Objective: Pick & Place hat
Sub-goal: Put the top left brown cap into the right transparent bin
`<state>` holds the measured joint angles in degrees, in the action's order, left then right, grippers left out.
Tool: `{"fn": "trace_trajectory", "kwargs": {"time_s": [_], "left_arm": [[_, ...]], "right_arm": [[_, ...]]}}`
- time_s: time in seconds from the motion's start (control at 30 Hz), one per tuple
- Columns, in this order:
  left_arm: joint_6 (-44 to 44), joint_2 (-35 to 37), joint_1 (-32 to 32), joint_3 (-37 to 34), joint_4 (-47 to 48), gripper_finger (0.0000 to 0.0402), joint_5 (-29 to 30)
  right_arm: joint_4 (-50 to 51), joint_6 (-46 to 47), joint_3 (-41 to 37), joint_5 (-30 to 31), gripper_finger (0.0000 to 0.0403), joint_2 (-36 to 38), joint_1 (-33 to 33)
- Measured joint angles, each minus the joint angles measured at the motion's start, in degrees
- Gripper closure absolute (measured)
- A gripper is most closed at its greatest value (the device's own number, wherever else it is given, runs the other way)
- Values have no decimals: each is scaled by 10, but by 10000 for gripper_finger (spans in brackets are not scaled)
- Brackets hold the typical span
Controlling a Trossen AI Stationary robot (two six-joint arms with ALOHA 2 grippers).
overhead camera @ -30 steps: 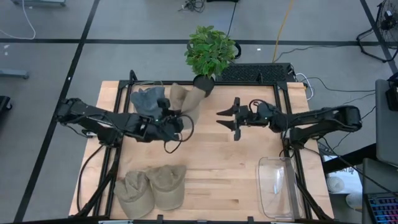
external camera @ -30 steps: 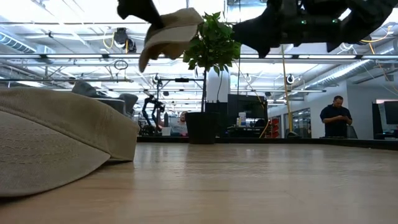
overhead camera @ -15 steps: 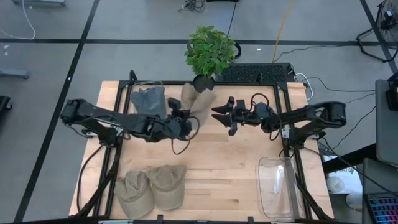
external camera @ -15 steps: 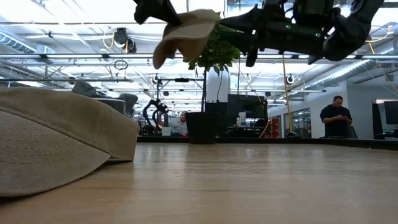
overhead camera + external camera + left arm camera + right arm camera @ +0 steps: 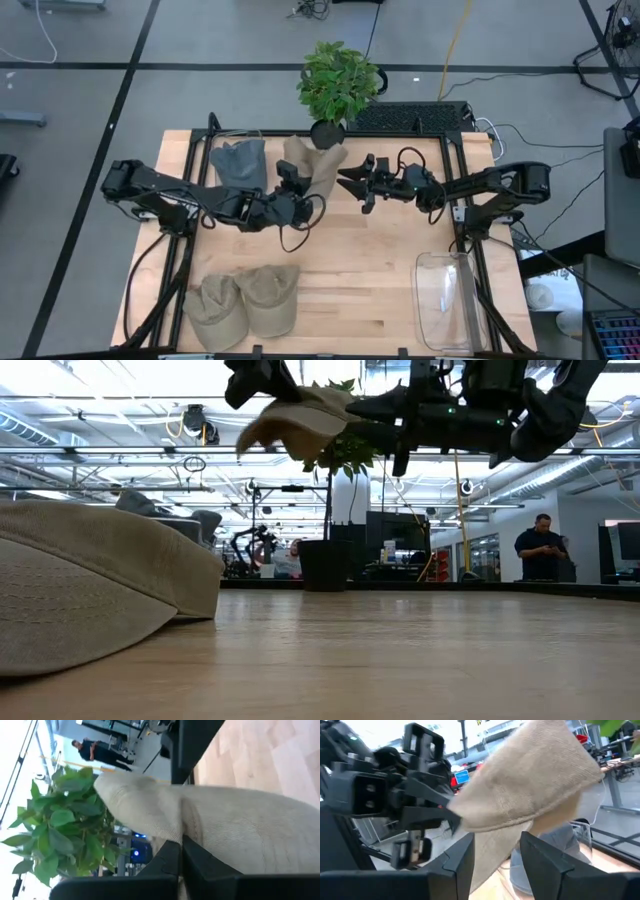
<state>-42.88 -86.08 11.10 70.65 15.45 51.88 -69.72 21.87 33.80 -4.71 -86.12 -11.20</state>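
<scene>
A tan hat (image 5: 312, 163) hangs in the air over the table's far middle, held by my left gripper (image 5: 292, 187), which is shut on it. In the low view the tan hat (image 5: 300, 422) is well above the tabletop, below my left gripper (image 5: 262, 376). My right gripper (image 5: 349, 185) is open and points toward the table's left, its fingertips just right of the hat. In the right wrist view the tan hat (image 5: 530, 785) fills the space ahead of my right gripper (image 5: 495, 847), with its cloth hanging down into view between the fingers. My left gripper pinches the hat's edge (image 5: 186, 831) between its two shut fingers (image 5: 170, 857), coming level from the table's left. One layer or several, I cannot tell. The hat is lifted clear of the table and juts out past the fingertips toward the right gripper.
A grey hat (image 5: 238, 160) lies at the far left of the table. Two tan hats (image 5: 245, 300) lie at the near-left corner. A clear plastic bin (image 5: 448, 300) stands near right. A potted plant (image 5: 338, 85) stands at the far edge, just behind the held hat.
My left gripper has carried the hat a little toward the table's right, and the hat's hanging end has swung up closer to level. My right gripper has moved toward the table's left, up to the hat, staying open.
</scene>
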Motion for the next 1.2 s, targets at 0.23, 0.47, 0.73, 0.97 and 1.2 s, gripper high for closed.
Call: {"fn": "trace_trajectory", "kwargs": {"time_s": [0.23,0.47,0.73,0.97,1.2], "left_arm": [[-22,-1,6,0,-20,397,4],[-55,-1,11,0,-23,397,44],[-71,-1,12,0,-23,398,71],[-75,-1,12,0,-22,398,74],[-59,-1,12,0,-21,399,55]], "right_arm": [[-1,13,1,0,259,0,0],[17,15,1,-6,259,0,1],[26,16,1,-8,259,0,1],[22,33,1,-31,259,0,1],[1,41,4,-26,259,0,1]]}}
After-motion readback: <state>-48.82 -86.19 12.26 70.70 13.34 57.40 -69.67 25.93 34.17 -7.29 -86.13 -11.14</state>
